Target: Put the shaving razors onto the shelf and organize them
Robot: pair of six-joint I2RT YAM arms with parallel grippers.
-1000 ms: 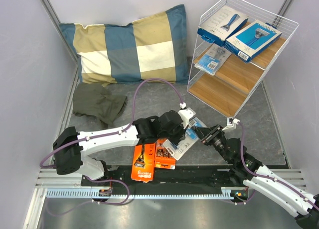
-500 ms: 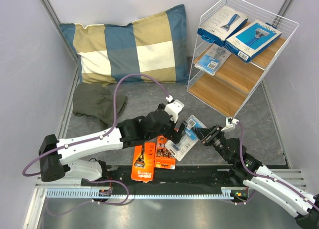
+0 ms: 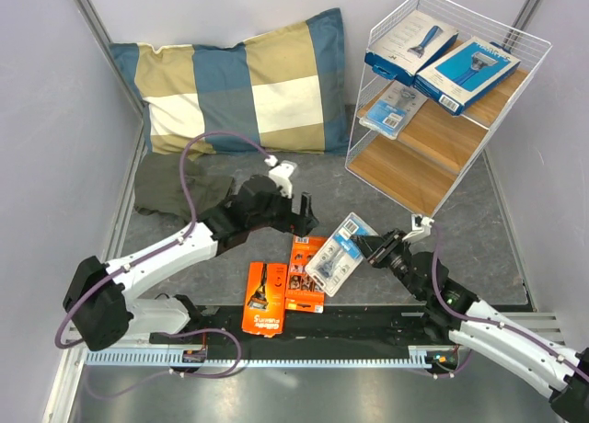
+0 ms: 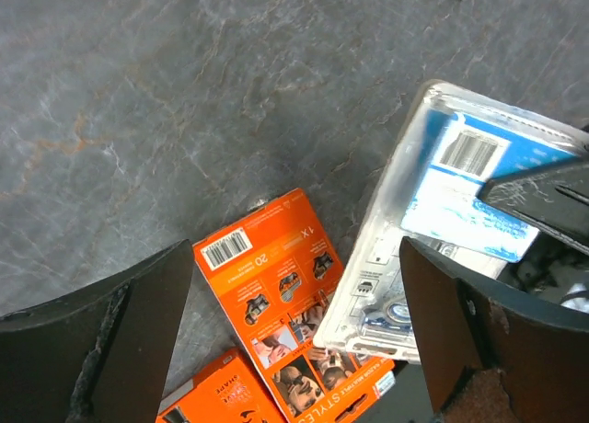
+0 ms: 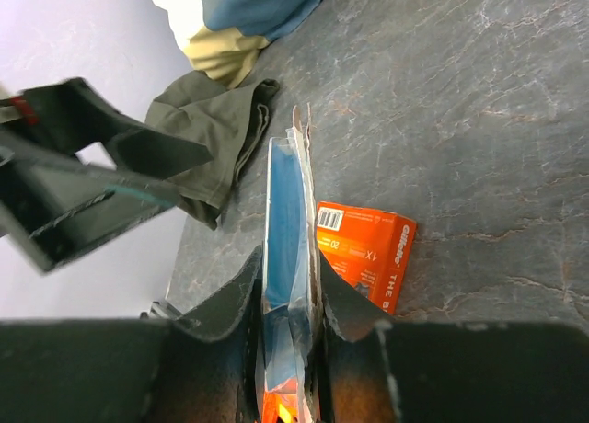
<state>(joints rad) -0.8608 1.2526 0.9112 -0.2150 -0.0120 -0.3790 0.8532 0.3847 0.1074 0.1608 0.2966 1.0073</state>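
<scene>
My right gripper (image 3: 370,249) (image 5: 290,287) is shut on one edge of a clear blister razor pack (image 3: 339,256) (image 5: 287,198), which it holds face up well above the table. My left gripper (image 3: 301,211) (image 4: 294,250) hangs open and empty, up and to the left of that pack (image 4: 465,211). Two orange razor cards (image 3: 264,301) (image 3: 304,274) lie side by side on the table near the front; one orange card (image 4: 276,290) (image 5: 365,248) shows under both wrists. On the white wire shelf (image 3: 419,170), two blue razor boxes (image 3: 410,42) (image 3: 467,69) lie on the top board. Another blister pack (image 3: 391,108) rests on the middle board.
A blue-and-tan checked pillow (image 3: 244,85) leans at the back left, with a crumpled olive cloth (image 3: 179,191) in front of it. Grey walls close both sides. The black rail (image 3: 313,326) with the arm bases runs along the near edge.
My left gripper has opened, let go of the blister pack and drawn back up and to the left. My right gripper keeps hold of the pack, which has barely shifted.
</scene>
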